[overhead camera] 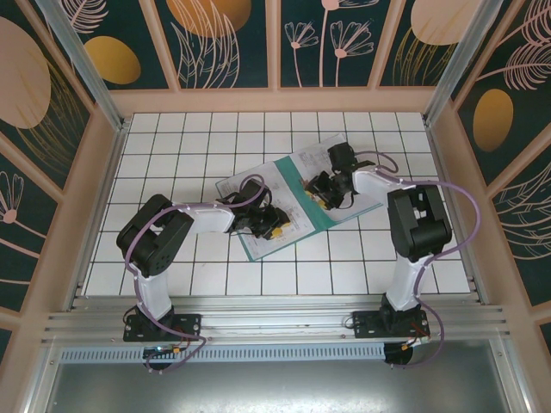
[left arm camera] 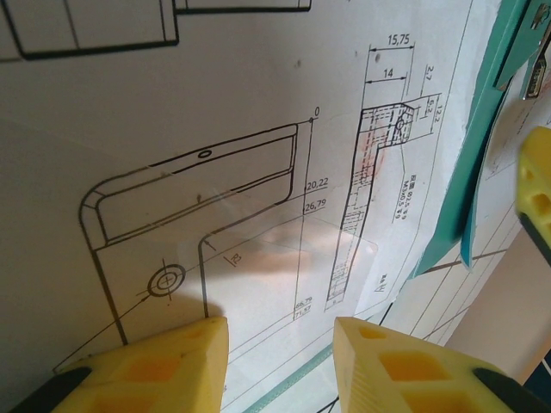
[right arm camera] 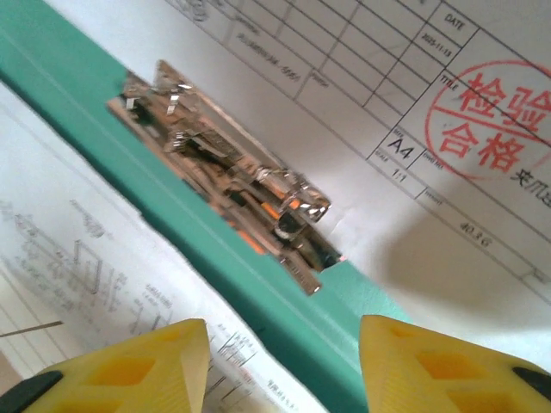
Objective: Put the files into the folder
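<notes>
Now the open folder lies at an angle in the middle of the tiled table, with printed sheets spread over both of its halves.

The left gripper hangs low over the folder's left half. In the left wrist view its yellow fingers are spread apart, and nothing is pinched between them. Right under them is a sheet with a line drawing of a bracket and its dimension figures. The green edge of the folder runs past that sheet on the right.

The right gripper sits over the folder's spine, close to the left one. Its fingers are also released and wide apart, and they hold nothing. Just beyond the fingertips, the metal clip lies on the green strip of the folder. A sheet with a red round stamp lies on one side of the strip. A sheet with fine diagrams lies on the other side, its edge overlapping the green.
</notes>
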You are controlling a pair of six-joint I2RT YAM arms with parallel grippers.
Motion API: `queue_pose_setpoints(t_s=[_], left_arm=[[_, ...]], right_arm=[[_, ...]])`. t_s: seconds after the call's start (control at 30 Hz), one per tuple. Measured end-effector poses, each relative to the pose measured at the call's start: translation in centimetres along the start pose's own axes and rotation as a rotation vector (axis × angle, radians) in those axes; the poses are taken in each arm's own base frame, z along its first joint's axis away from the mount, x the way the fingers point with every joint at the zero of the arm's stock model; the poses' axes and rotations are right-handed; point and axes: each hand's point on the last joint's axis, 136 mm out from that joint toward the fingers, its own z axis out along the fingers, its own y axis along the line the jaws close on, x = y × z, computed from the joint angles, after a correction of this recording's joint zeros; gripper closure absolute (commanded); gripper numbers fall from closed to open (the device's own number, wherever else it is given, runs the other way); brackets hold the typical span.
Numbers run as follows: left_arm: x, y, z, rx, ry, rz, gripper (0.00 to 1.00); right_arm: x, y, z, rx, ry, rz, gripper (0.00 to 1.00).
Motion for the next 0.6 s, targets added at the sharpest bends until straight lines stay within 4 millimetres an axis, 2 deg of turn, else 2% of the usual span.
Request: queue_pose_setpoints(t_s=[0.13,0.23,0.43,0.6], left_arm=[[-0.2,0.2,-0.1,-0.007,-0.001,0.007,0.61],[-0.6,0.4,-0.4,-0.014,-0.005,0.011,0.61],[-2.3,1.5,-1.8,-0.051,-0.035,0.008,0.61],[-3.4,2.0,-2.6,-0.110,-0.068,0.033,0.58]], right_arm=[[0.1,1.1,-1.8,-0.047,-0.033,-0.022,0.46],[0.7,1.0,-2.5,-0.075,-0.039,-0.033,0.47],[3.1,-0.7,-1.3,-0.077,0.023,-0.043,0.47],[5.4,-0.4,-0.3,-0.082,0.069,-0.086,0.47]])
